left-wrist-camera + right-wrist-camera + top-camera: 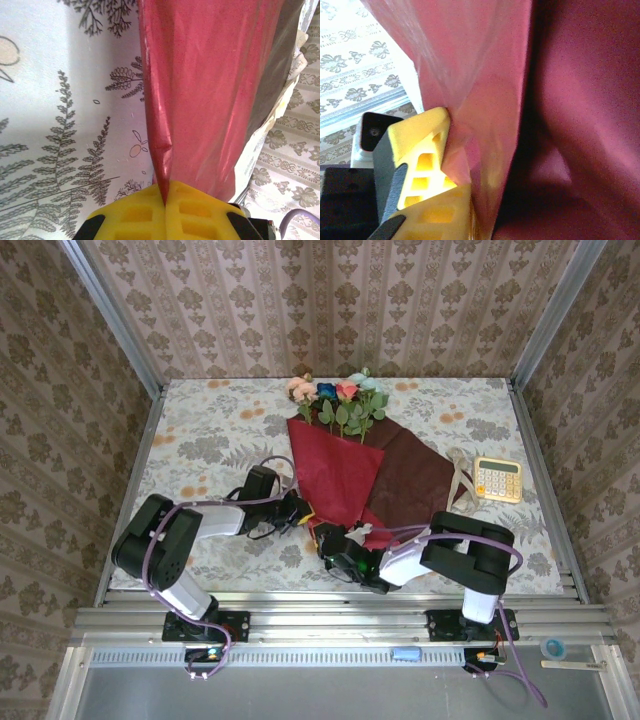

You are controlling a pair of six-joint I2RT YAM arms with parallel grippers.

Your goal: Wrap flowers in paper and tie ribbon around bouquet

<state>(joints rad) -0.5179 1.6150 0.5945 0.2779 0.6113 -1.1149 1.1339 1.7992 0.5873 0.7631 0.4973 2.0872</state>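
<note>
1. On the cloth-covered table (200, 430), the paper (330, 475) is folded over the flowers (340, 395) at centre, heads far.
2. Its left edge is pinched by the left gripper (303, 510) and the right gripper (328, 537) is closing on the near end; opposed pulls could tear it.
3. The ribbon (458, 478) lies right, so a released wrap may reopen.

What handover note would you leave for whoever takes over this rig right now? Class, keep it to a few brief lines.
Left claw: shut on the left edge of the paper.
Right claw: closing on the paper near its narrow near end.
Things: the flowers lie on the paper, heads past its far edge. The ribbon lies loose at the paper's right edge, beside a calculator.
Done: the left flap is folded over the stems.
Left: the right side still lies flat. It probably needs folding over, then the ribbon tying round.
</note>
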